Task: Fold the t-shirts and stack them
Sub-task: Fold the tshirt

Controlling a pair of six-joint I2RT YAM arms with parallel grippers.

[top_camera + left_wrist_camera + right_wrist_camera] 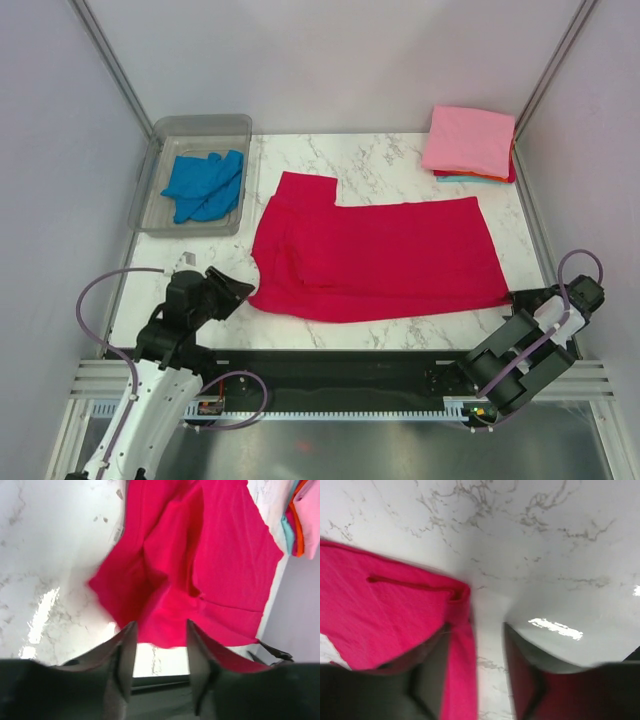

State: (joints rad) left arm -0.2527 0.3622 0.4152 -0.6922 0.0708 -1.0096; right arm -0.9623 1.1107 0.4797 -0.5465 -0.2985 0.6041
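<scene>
The crimson red t-shirt (375, 255) lies spread and partly folded in the middle of the marble table. My left gripper (235, 290) is open and empty just off the shirt's near-left corner; in the left wrist view the red shirt (200, 565) lies just ahead of the gripper (159, 630). My right gripper (520, 298) is open at the shirt's near-right corner; in the right wrist view the red hem (462, 645) runs between the jaws along the left finger of the gripper (475, 635). The blue t-shirt (205, 185) lies crumpled in the tub. The pink t-shirt (468, 140) tops a folded stack at the back right.
The clear plastic tub (200, 122) stands at the back left. Orange (296, 530) and teal (286, 527) edges show under the pink shirt (311, 515) in the stack. Grey walls close in both sides, and a black rail runs along the near edge.
</scene>
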